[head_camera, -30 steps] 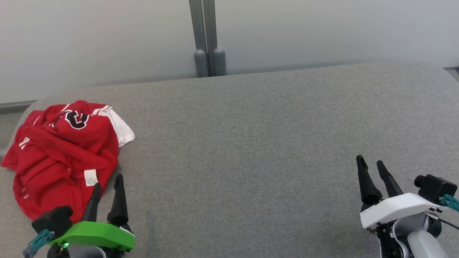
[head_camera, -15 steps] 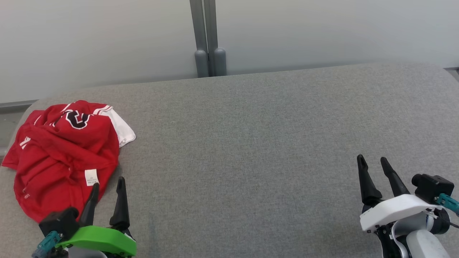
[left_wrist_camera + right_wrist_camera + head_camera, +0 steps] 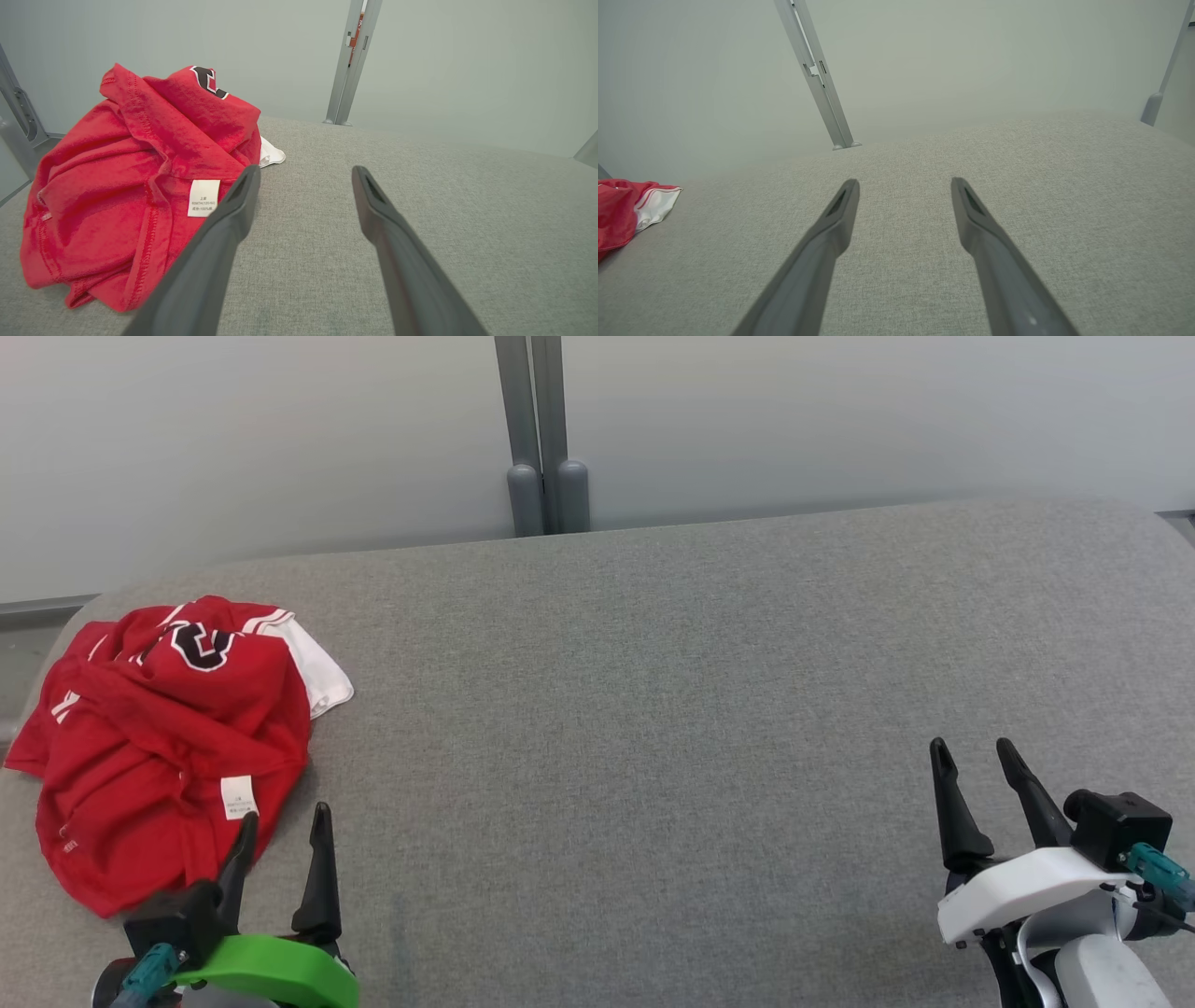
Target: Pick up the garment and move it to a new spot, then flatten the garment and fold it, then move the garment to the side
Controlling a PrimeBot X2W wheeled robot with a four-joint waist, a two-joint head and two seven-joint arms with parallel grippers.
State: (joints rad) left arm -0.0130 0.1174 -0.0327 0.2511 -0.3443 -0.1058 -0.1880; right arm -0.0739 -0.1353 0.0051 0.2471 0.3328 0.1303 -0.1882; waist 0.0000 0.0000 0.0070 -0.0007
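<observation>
Garment place: the red garment point(image 3: 168, 747) is lying crumpled at the 9 o'clock end of the grey surface point(image 3: 653, 709), at 11 o'clock from the left gripper point(image 3: 286, 812), just beside one fingertip.
Left gripper: its fingers are standing spread apart, holding nothing.
Right gripper point(image 3: 971, 744): its fingers are standing parted and empty, well apart from the garment at its 9 o'clock.
Garment axis: the heap is running roughly 12 to 6 o'clock, with the black print point(image 3: 198, 646) at 12 and the care label point(image 3: 237, 797) at 6.
Materials: soft wrinkled knit, stitched seams, white trim point(image 3: 313, 672); the surface is showing a coarse weave.
</observation>
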